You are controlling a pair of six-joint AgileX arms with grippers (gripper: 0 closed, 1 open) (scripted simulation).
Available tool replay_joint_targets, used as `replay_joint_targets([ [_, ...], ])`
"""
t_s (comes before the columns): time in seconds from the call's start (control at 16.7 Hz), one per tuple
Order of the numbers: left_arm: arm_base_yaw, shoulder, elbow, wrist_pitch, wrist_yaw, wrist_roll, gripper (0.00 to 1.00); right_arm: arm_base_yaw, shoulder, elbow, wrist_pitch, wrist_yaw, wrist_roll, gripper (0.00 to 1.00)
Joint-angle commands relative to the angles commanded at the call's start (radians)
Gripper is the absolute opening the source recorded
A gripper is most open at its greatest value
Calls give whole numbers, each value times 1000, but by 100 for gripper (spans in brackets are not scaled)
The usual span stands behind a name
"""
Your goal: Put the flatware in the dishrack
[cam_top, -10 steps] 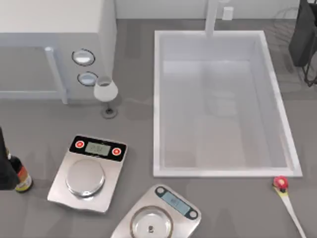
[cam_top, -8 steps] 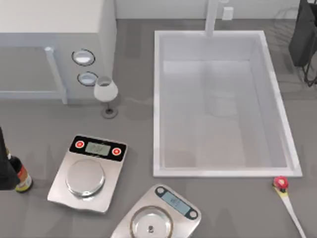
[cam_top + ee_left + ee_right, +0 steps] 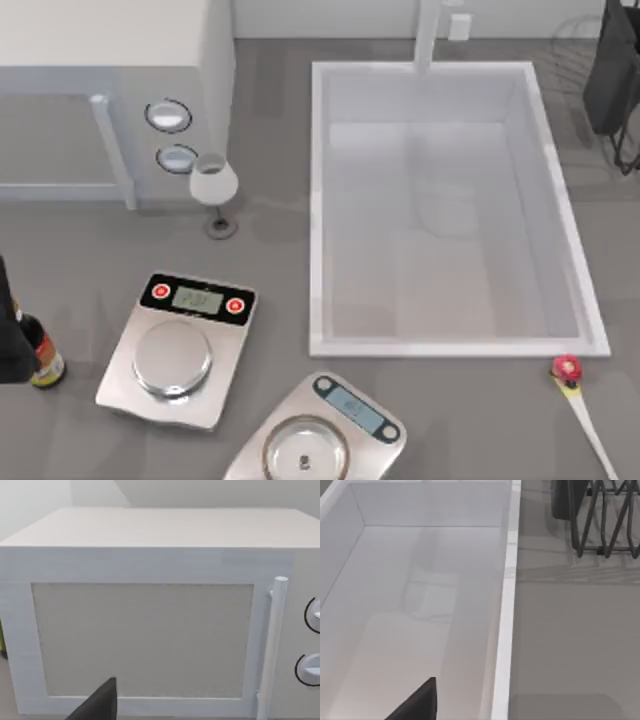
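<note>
Grey counter: flatware lies flat at near-right corner, just outside sink, dishrack far-right; gripper states can't tell; risk: thin handle slips when pinched.

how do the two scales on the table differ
The left scale has a black panel with two red buttons and a solid steel round plate; the front scale has a blue-grey oval panel and a ringed plate with a small centre dot. The left scale lies whole on the table; the front scale is cut off by the top view's lower edge and turned a bit more. Both are flat silver slabs with a display.
</note>
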Motion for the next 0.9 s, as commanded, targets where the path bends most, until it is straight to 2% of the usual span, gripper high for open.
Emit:
replay_joint_targets([
  [0.48, 0, 0, 0, 0, 0, 0, 100, 202, 734, 417, -504, -10, 122, 100],
  [0.72, 0, 0, 0, 0, 0, 0, 100, 271, 955, 567, -673, -5, 160, 100],
  [0.9, 0, 0, 0, 0, 0, 0, 100, 295, 1029, 620, -730, -1, 173, 100],
])
